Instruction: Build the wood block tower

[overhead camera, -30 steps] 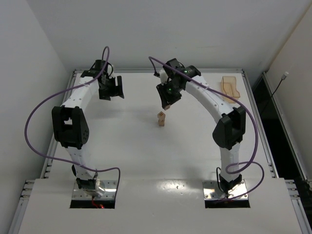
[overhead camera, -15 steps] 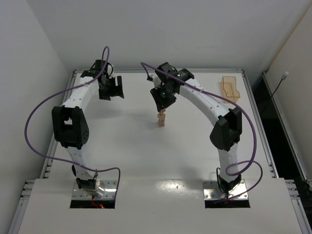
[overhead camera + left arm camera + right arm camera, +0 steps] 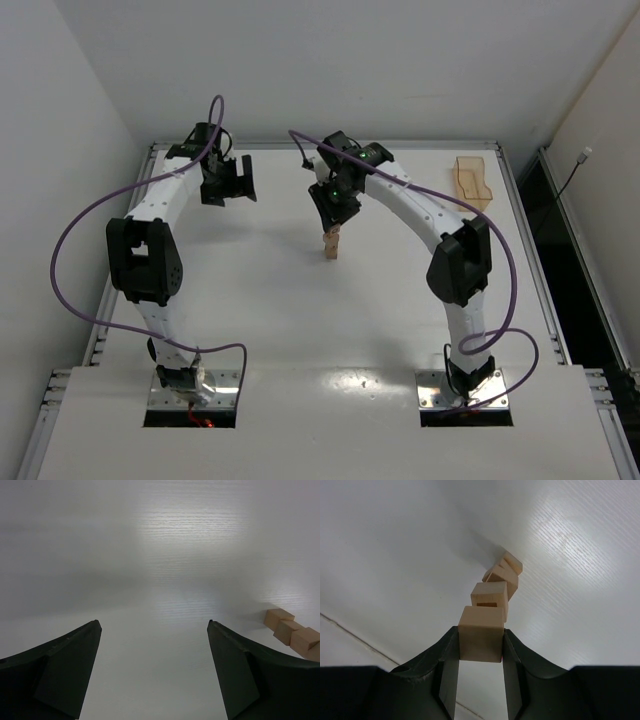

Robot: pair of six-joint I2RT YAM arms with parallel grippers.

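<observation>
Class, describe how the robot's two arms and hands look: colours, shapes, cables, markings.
The left arm and right arm are white tubular links with chunky black joints. A purple cable loops loosely along each. Small green lights glow near the right wrist. The left hand and right hand have black, wedge-shaped fingers.

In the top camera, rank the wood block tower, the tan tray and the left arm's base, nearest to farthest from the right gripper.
1. wood block tower, just below the right gripper.
2. tan tray, at the far right corner.
3. left arm's base, at the near left edge.
</observation>
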